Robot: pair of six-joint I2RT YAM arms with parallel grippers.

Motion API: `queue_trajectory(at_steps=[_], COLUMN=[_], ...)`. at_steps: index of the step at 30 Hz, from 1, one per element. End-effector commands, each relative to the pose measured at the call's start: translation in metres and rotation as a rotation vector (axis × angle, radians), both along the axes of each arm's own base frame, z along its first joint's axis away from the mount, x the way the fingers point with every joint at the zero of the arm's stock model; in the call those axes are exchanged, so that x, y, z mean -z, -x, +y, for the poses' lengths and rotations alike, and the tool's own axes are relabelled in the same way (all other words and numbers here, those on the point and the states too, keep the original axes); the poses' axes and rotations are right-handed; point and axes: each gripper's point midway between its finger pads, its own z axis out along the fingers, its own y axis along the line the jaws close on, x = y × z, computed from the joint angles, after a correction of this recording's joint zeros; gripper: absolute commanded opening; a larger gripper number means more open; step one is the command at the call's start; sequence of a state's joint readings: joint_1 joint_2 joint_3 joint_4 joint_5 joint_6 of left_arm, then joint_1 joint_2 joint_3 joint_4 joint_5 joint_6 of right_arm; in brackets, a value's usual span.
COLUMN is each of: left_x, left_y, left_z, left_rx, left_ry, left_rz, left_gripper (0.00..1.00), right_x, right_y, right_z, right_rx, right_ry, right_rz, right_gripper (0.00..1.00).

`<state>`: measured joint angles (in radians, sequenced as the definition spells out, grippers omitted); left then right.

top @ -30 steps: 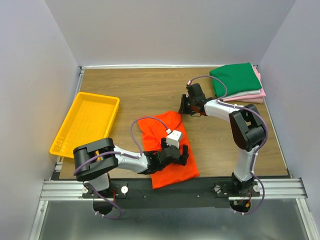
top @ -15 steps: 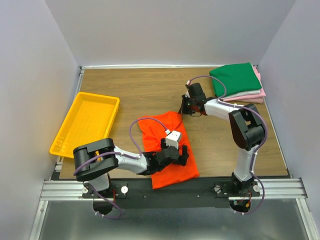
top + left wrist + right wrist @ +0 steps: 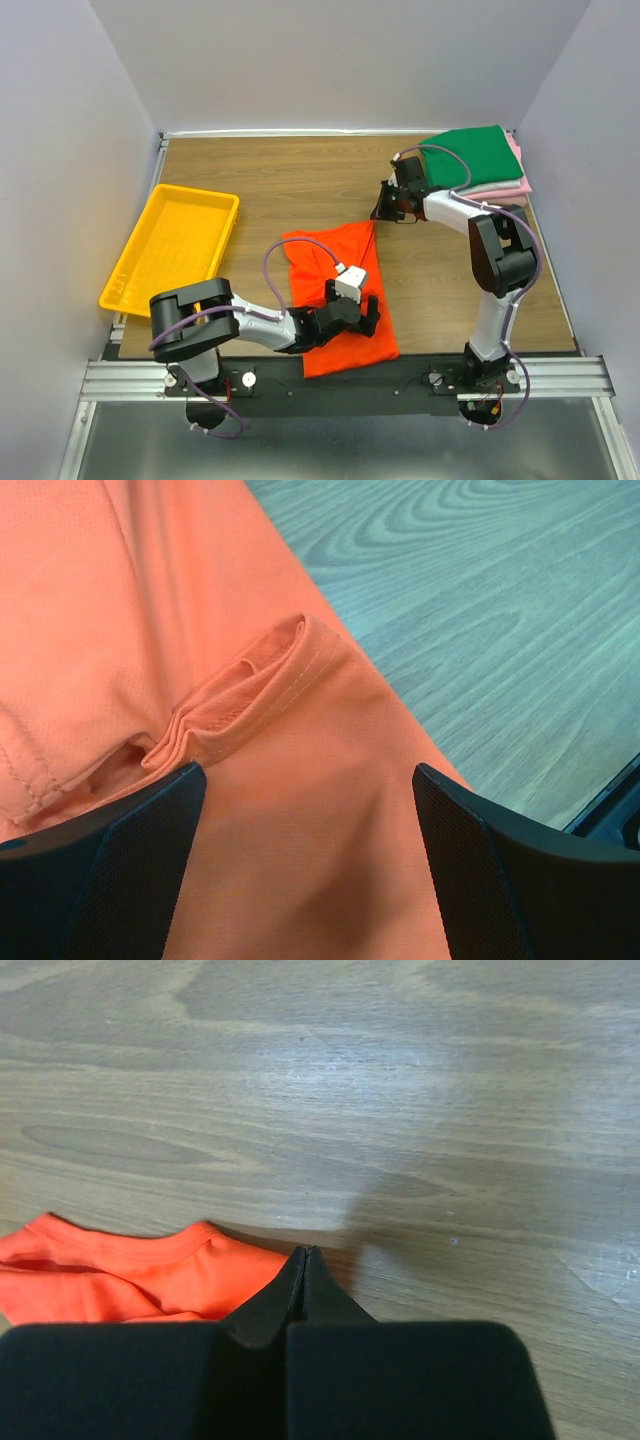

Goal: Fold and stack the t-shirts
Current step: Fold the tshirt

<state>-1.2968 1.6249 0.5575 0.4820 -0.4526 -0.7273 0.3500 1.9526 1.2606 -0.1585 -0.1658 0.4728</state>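
An orange t-shirt (image 3: 335, 290) lies partly folded on the table's near middle. My left gripper (image 3: 350, 315) is open low over its near part, one finger on each side of a smooth stretch of orange cloth (image 3: 300, 820), just short of a folded hem (image 3: 250, 695). My right gripper (image 3: 388, 205) is shut at the shirt's far right corner. In the right wrist view the orange neckline (image 3: 150, 1270) runs in under the closed fingers (image 3: 260, 1310). A folded green t-shirt (image 3: 468, 157) tops a pink one (image 3: 505, 190) at the far right.
A yellow plastic tray (image 3: 130, 270) lies along the table's left side. Grey walls close in the left, the right and the back. The black rail (image 3: 400, 375) with both arm bases runs along the near edge.
My right gripper has shut and moved right and slightly away, and the orange shirt's far corner has been drawn right with it, straightening its far edge. The left gripper has stayed open over the shirt.
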Motion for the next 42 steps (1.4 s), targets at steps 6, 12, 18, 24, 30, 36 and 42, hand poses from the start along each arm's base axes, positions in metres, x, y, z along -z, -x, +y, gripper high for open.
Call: queue_trajectory(at_steps=[6, 12, 18, 24, 30, 36, 42], left_x=[0.076, 0.077, 0.048, 0.0, -0.008, 0.006, 0.009], left_y=[0.044, 0.036, 0.015, -0.03, -0.056, -0.059, -0.065], left_z=[0.035, 0.032, 0.018, 0.022, 0.055, 0.07, 0.061], left_rx=[0.155, 0.144, 0.08, -0.037, -0.145, -0.185, -0.133], left_ry=[-0.327, -0.376, -0.333, -0.238, -0.182, -0.188, -0.172], left_rz=[0.122, 0.095, 0.049, 0.006, 0.034, 0.071, 0.037], left_gripper=[0.92, 0.92, 0.93, 0.94, 0.94, 0.94, 0.94], right_x=[0.0, 0.002, -0.024, -0.066, -0.101, -0.098, -0.069], right_y=[-0.026, -0.032, -0.029, -0.016, 0.024, 0.088, 0.143], right_z=[-0.003, 0.001, 0.002, -0.012, -0.036, -0.049, -0.042], right_rx=[0.009, -0.006, -0.018, 0.006, 0.075, 0.074, 0.005], right_ry=[-0.002, -0.004, -0.023, -0.012, -0.004, -0.044, -0.076], right_rz=[-0.011, 0.008, -0.035, -0.11, -0.162, -0.136, -0.049], right_gripper=[0.0, 0.08, 0.49, 0.65, 0.66, 0.7, 0.72])
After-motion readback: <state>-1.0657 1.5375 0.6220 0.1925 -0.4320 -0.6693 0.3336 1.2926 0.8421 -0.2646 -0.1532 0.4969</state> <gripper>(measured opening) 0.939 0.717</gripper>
